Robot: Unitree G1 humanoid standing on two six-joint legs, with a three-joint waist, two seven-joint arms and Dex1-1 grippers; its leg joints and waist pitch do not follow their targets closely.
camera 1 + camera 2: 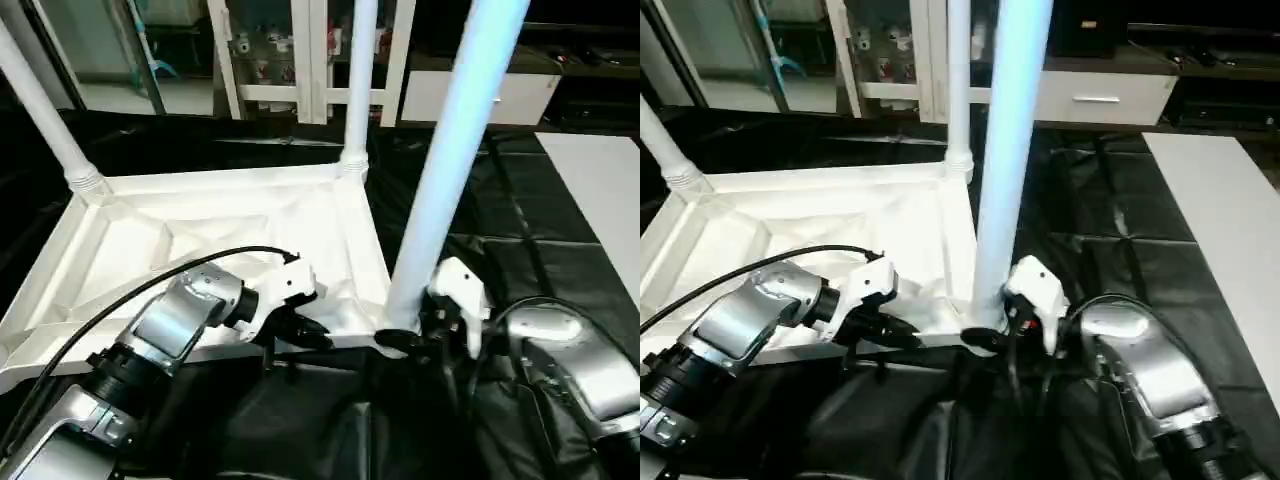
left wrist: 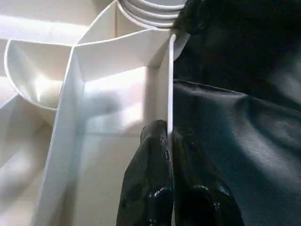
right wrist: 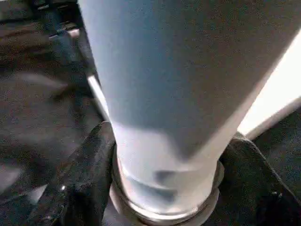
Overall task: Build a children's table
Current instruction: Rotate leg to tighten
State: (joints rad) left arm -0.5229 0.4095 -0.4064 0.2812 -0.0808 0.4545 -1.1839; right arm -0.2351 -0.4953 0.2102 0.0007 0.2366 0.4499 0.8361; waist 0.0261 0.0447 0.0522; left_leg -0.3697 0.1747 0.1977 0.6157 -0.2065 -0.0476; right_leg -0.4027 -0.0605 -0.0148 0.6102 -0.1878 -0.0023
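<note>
The children's table lies upside down on the black cover, its white ribbed tabletop (image 1: 230, 182) facing up. Two white legs stand in the far corner sockets, one at the left (image 1: 45, 110) and one at the right (image 1: 360, 80). A third leg (image 1: 450, 150) stands upright at the near right corner. My right gripper (image 1: 410, 340) wraps this leg's base, a black finger (image 3: 80, 179) pressed on each side of it. My left gripper (image 2: 168, 134) is shut on the tabletop's near rim, a little left of that corner.
A white glass-door cabinet (image 1: 300, 50) stands behind the work surface. A flat white board (image 1: 600, 190) lies at the right edge. Wrinkled black cover (image 1: 500, 250) spreads around the tabletop. A black cable (image 1: 150, 275) arcs over my left forearm.
</note>
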